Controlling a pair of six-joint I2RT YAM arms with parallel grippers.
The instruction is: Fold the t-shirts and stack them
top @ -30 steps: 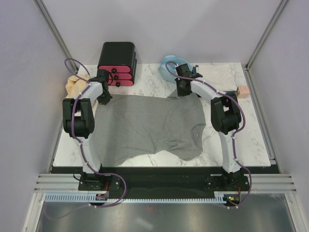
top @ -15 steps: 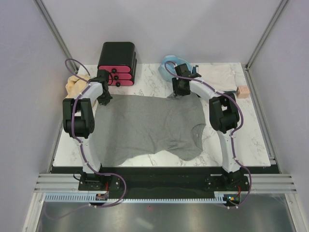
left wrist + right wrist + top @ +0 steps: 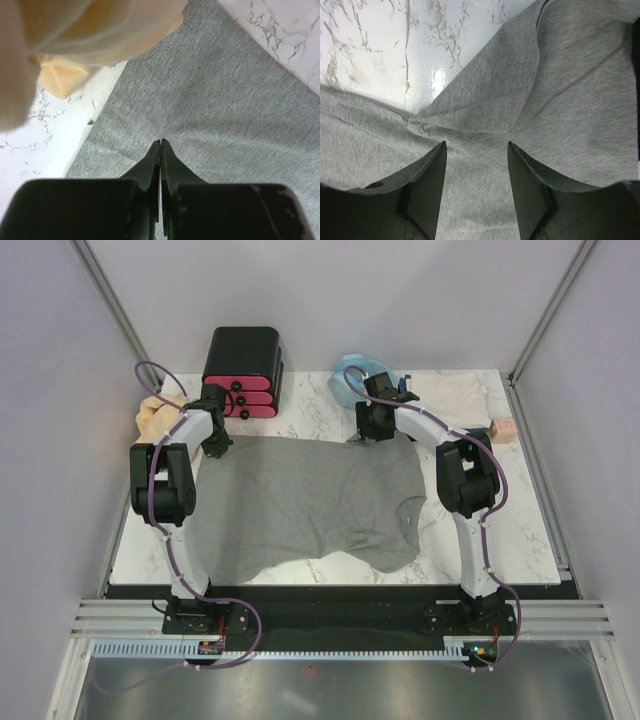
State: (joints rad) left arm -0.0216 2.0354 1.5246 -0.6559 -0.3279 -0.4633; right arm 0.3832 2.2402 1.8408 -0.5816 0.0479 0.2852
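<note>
- Heather-grey knit, the big t-shirt [image 3: 310,505] lies spread across the middle of the marble table [image 3: 520,530]. Its neck points right and its hem left.
- Its near edge runs wavy, and one sleeve sticks out at the near right.
- Its far right sleeve is bunched into a small ridge of folds, which the right wrist view shows just ahead of the fingers.
- A tan-yellow t-shirt [image 3: 152,418] sits crumpled at the far left edge of the table, just beside the grey one's far left corner.
- From above, the left arm partly hides the tan t-shirt. In the left wrist view it is a blurred mass cut off by the frame.
- A pale cloth [image 3: 455,392] at the far right barely stands out from the marble, and what it is cannot be made out.
- The left gripper [image 3: 215,445] points down at the grey t-shirt's far left corner, its jaws pressed together. Whether any fabric is pinched between them cannot be told.
- The right gripper [image 3: 372,430] hangs over the far right sleeve with its jaws spread apart on either side of the bunched fold, holding nothing.
- Both arms rise from the near edge, their elbows high over the table's sides and their forearms angled inward toward the far edge.
- A black box with pink drawers [image 3: 243,370] stands at the far left, a light-blue, see-through bowl-like container sits just beyond the right gripper, and a small pink block [image 3: 503,429] sits at the right edge.
</note>
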